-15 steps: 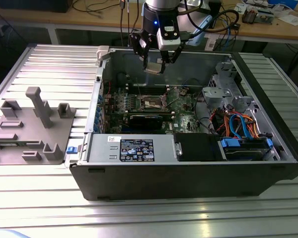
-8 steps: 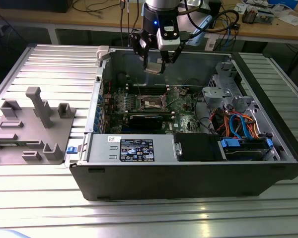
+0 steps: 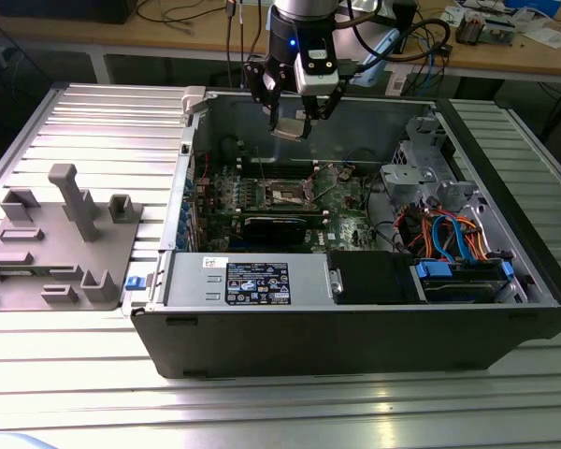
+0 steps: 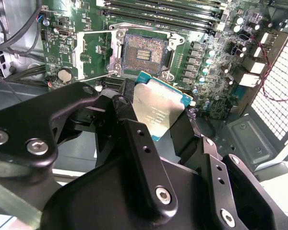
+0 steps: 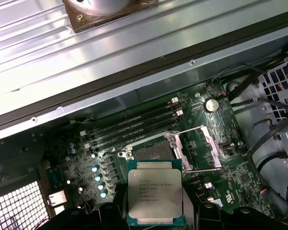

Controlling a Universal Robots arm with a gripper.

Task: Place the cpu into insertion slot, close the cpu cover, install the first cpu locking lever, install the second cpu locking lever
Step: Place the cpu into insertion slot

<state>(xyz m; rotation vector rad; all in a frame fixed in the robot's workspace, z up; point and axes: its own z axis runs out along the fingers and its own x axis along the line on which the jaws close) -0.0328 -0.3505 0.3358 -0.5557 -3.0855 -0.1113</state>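
My gripper (image 3: 290, 122) hangs above the open computer case, shut on the cpu (image 3: 291, 128), a flat square chip with a silvery top. In both wrist views the cpu (image 4: 156, 108) (image 5: 155, 195) sits between the black fingers (image 4: 134, 139), held off the board. The insertion slot (image 3: 288, 194) (image 4: 143, 52) (image 5: 151, 152) lies below it on the green board, its dark centre bare. Beside the slot the cpu cover (image 4: 93, 55) (image 5: 202, 147) is swung open. Thin wire locking levers (image 4: 102, 75) (image 5: 201, 170) stick out along the cover, unlatched.
A grey power supply box (image 3: 252, 281) fills the case's front. A black card (image 3: 276, 226) lies just in front of the slot, memory slots (image 4: 158, 9) behind it. Drive cage and coloured cables (image 3: 449, 234) are at the exterior view's right. A grey fixture (image 3: 61, 234) stands on the ribbed table.
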